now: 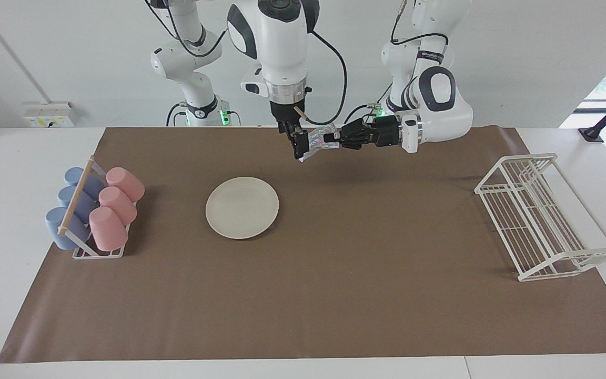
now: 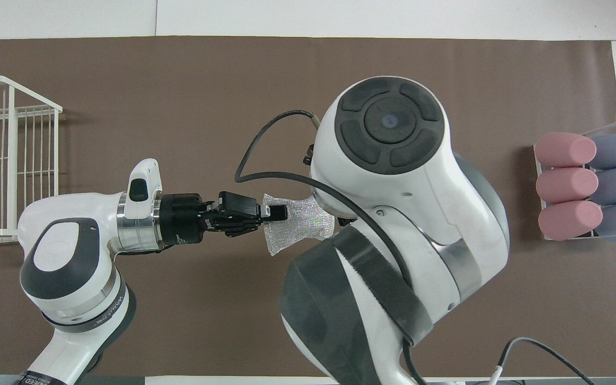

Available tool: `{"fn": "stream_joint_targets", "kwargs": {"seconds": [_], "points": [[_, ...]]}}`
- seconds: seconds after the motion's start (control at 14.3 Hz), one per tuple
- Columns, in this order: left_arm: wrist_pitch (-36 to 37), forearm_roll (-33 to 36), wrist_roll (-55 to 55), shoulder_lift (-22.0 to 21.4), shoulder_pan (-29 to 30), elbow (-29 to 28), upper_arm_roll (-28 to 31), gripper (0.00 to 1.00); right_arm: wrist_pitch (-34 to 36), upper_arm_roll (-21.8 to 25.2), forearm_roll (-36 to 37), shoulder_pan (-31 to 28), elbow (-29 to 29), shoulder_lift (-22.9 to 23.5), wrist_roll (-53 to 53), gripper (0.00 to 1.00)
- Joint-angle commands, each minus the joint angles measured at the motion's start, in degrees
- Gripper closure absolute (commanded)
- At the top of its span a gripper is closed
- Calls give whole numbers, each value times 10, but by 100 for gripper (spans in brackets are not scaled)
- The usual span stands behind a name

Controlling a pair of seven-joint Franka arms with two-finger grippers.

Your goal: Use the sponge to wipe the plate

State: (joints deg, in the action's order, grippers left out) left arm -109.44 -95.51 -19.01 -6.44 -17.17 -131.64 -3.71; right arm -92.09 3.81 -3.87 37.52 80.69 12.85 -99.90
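A brown mat (image 1: 334,295) covered the white table. The plate (image 1: 242,207) lay flat on the mat, between the cup rack (image 1: 92,210) and the wire rack (image 1: 539,216). The left gripper (image 1: 330,141) was clamped on one end of the sponge (image 1: 317,142), up in the air above the mat. The right gripper (image 1: 299,148) stood open at the sponge's free end. The sponge appeared light, soft and crushable; pinching it across its bunched middle looked advisable.

The left hand (image 2: 281,213) pinches the sponge (image 2: 300,223) by one edge over the brown mat (image 2: 179,80); the right arm (image 2: 393,224) (very large here) covers the sponge's other end.
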Motion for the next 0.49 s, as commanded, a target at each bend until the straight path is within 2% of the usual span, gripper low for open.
{"fn": "stream_joint_targets", "kwargs": {"seconds": [0.0, 0.21, 0.42], "points": [[-12, -14, -23, -11, -12, -15, 8, 100, 46, 2, -3, 4, -53, 30, -12, 0], [-11, -14, -30, -13, -12, -18, 8, 100, 62, -10, -7, 5, -55, 28, -13, 0], [-12, -15, -30, -14, -12, -23, 8, 100, 33, -11, -52, -1, -51, 28, -28, 0]]}}
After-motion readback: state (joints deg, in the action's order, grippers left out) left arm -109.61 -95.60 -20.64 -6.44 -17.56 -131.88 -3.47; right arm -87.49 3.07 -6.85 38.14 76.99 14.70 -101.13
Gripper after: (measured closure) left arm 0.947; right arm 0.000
